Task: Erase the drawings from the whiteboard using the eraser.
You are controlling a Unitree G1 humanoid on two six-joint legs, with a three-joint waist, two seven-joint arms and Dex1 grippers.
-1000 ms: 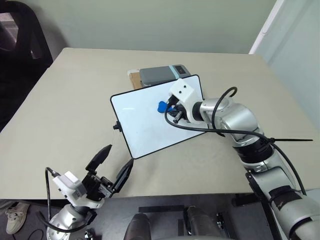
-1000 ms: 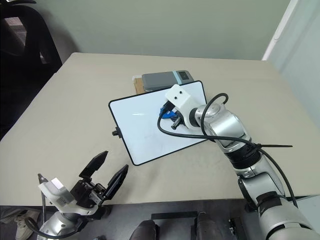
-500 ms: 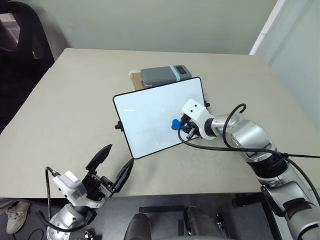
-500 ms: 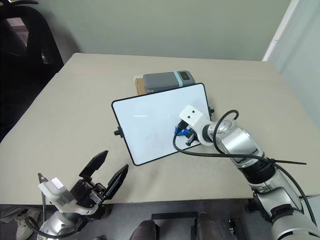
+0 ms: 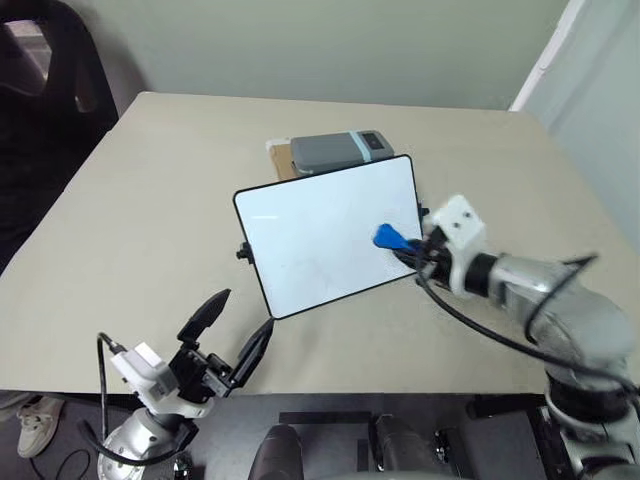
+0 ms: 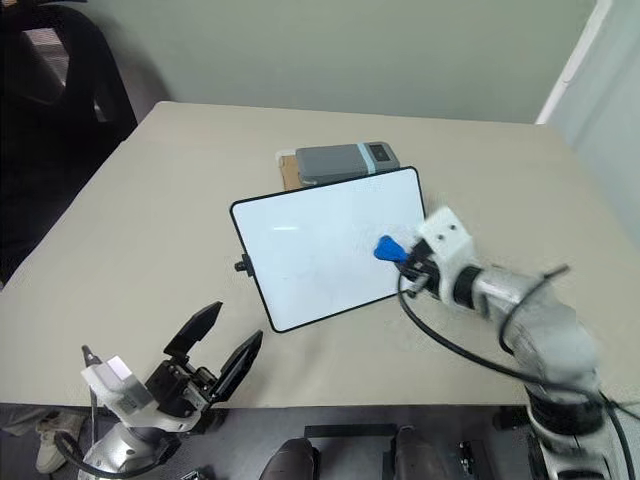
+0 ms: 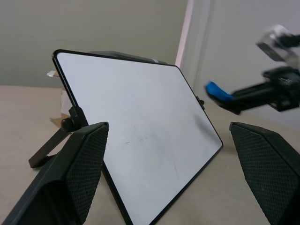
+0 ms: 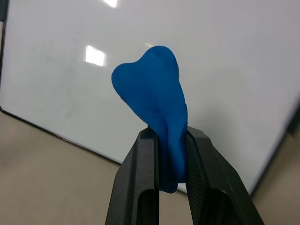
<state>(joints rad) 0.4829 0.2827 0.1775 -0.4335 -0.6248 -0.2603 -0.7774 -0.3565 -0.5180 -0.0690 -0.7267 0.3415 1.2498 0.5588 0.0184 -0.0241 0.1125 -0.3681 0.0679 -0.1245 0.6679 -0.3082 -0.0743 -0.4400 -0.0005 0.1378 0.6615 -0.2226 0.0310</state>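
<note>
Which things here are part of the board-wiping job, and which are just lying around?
Part of the job:
- whiteboard, standing tilted on the table
- blue eraser, pinched in the right hand

Lying about:
- grey device behind the board
- brown piece under the device
- black chair beside the table

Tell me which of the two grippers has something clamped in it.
The right gripper: its two black fingers are shut on the small bright blue wedge-shaped eraser, beside the white black-framed whiteboard. The left gripper stands open and empty.

Beige table [image 5: 130,220]. Whiteboard [image 5: 320,225] propped tilted on it. Grey device [image 5: 338,150] behind, on brown card [image 5: 279,156].
</note>
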